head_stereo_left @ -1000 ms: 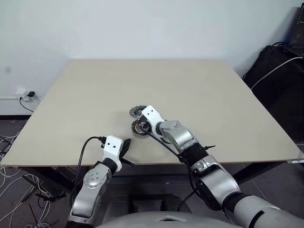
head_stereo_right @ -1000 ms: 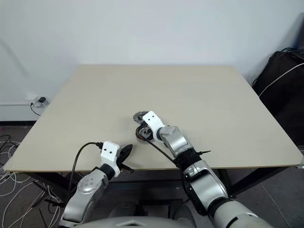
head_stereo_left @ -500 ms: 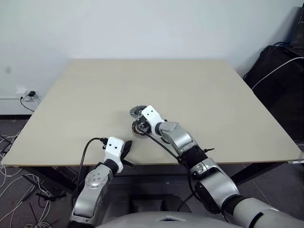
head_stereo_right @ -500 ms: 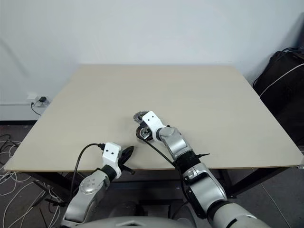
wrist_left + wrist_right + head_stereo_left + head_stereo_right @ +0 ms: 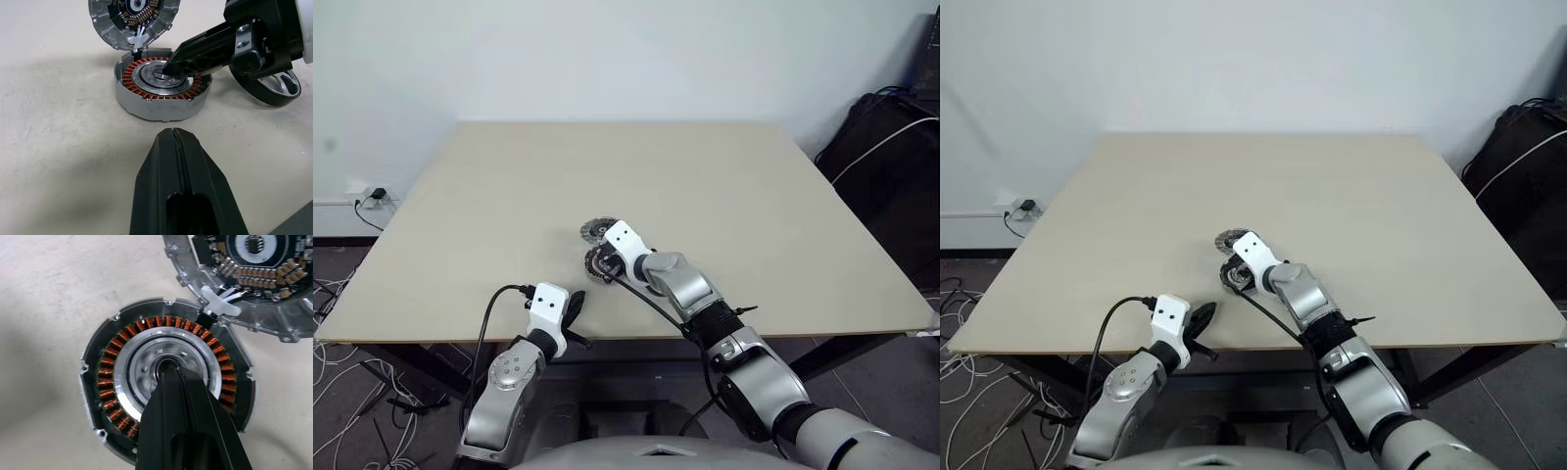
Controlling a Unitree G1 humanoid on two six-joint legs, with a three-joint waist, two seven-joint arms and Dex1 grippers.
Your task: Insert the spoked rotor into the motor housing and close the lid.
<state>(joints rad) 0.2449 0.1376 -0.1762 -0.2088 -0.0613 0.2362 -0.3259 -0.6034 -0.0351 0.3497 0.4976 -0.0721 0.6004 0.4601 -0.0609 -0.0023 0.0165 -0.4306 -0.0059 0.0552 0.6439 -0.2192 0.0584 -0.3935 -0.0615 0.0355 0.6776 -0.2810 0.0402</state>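
The motor housing [image 5: 161, 93] is a round metal cup with copper windings, standing near the table's front. Its lid [image 5: 133, 19] lies open just beyond it, circuit-board face showing, joined to it by a white connector [image 5: 220, 306]. My right gripper [image 5: 168, 369] is shut, its tips pressed into the housing's centre hole with nothing held. A dark round rim with silver inside, the spoked rotor [image 5: 274, 90], sits on the table beside the housing, partly behind the right hand. My left gripper [image 5: 177, 142] is shut and empty, a short way in front of the housing, by the table's front edge.
The beige table [image 5: 724, 186] stretches wide beyond the parts. Its front edge [image 5: 431, 333] runs just under my left gripper [image 5: 574, 304]. A black bag [image 5: 891, 147] stands off the table's right side, and cables [image 5: 342, 392] lie on the floor at left.
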